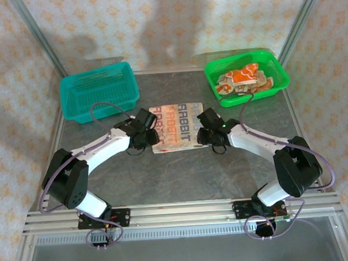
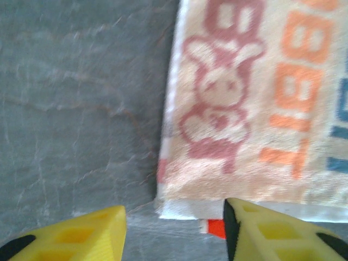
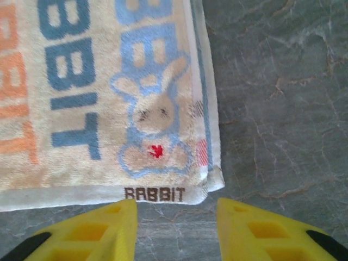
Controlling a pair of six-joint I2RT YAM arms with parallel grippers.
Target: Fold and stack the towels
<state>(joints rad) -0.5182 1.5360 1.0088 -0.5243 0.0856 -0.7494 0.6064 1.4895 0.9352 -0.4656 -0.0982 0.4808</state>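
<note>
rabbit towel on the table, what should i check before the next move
1. Rabbit towel folded and lying flat on the table: ok.
2. Layers flush at its near right corner: not ok, slightly offset.
3. Left tool open, nothing gripped: ok.
4. Right tool open, nothing gripped: ok.
5. More towels waiting in the green basket: ok.
6. Both tools clear of the cloth for lifting away: cannot tell.
</note>
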